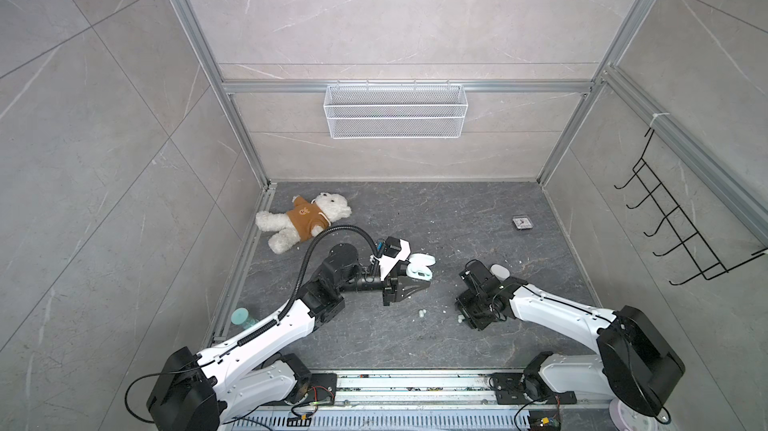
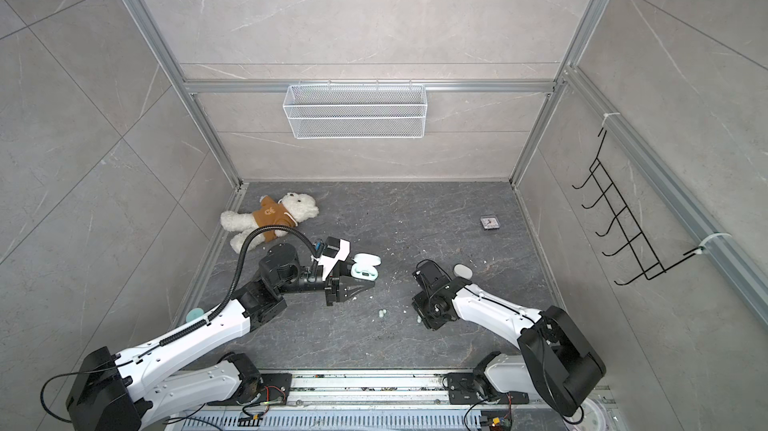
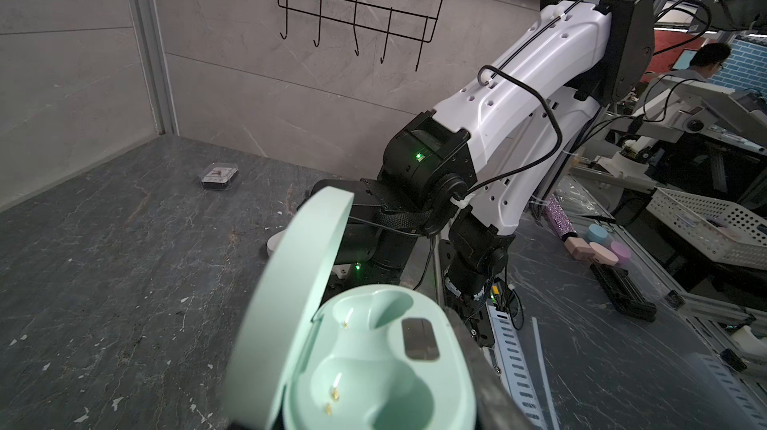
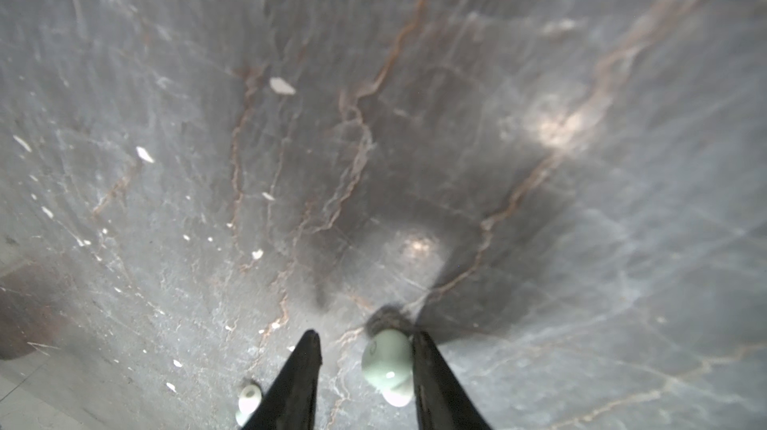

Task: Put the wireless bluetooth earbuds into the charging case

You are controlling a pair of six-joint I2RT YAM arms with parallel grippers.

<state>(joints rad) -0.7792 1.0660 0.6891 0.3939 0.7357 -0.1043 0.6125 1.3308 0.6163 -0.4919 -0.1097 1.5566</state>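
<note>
My right gripper (image 4: 365, 336) is parted, with a mint earbud (image 4: 388, 365) between the fingers (image 4: 436, 390), touching one. Just below the centre of both top views, my left gripper (image 1: 417, 285) clamps the charging case (image 1: 422, 260).

1. The case (image 1: 420, 270): mint green, lid open, both wells empty, over the middle of the table (image 1: 478, 208).
2. The mint bud (image 4: 388, 365): bean-shaped, between the fingers of the right gripper (image 4: 365, 334), touching one.
3. The pale bud (image 4: 249, 401): just outside the other finger.
4. The pale bud (image 1: 422, 313) again: whitish, at 6 o'clock from the case, apart from it.
</note>
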